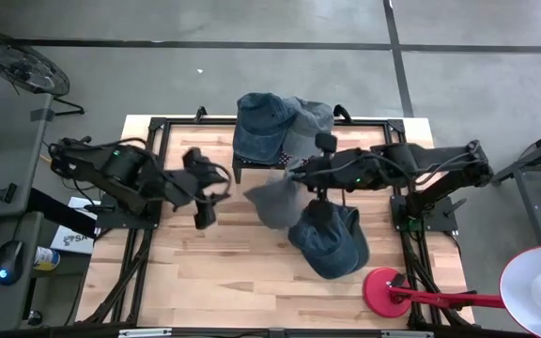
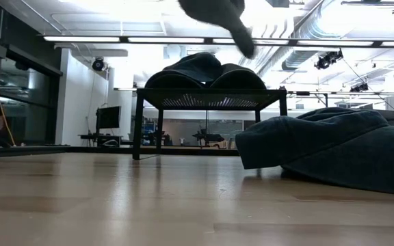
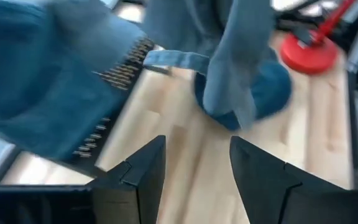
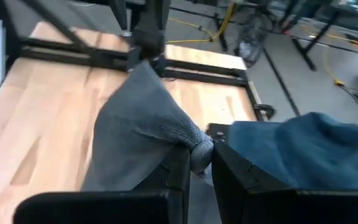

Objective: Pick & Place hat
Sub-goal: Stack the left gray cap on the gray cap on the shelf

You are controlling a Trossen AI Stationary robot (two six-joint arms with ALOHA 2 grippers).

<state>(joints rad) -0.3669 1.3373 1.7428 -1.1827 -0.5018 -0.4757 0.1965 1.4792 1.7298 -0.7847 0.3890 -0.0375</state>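
The right gripper [image 4: 194,163] is seen with its two fingers [image 4: 176,168] clamped on a fold of a grey hat [image 1: 272,199], which hangs from them above the worktop [image 1: 205,272]. In the high view this gripper [image 1: 294,176] is placed just in front of the black rack [image 1: 238,169], near the rack's middle, and the grey hat is draped down and toward the left arm from it. In the low view the same hat [image 2: 217,15] is seen as a dark shape hanging at the top, in front of the rack [image 2: 211,99] and clear of the wood.

The left gripper [image 3: 194,168] is held with its two fingers [image 3: 145,171] apart and nothing between them. It [image 1: 205,211] is found to the left of the rack's front corner, near the grey hat but apart from it.

Four hats can be counted in all. Two blue hats [image 1: 266,122] are set side by side on top of the rack, one darker and one paler. One blue denim hat [image 1: 332,239] is laid on the worktop in front of the rack, toward the right arm's side, partly under the hanging grey one.

One red disc base [image 1: 383,286] is stood on the worktop beyond the denim hat, farther from the rack, near the worktop's front right corner.
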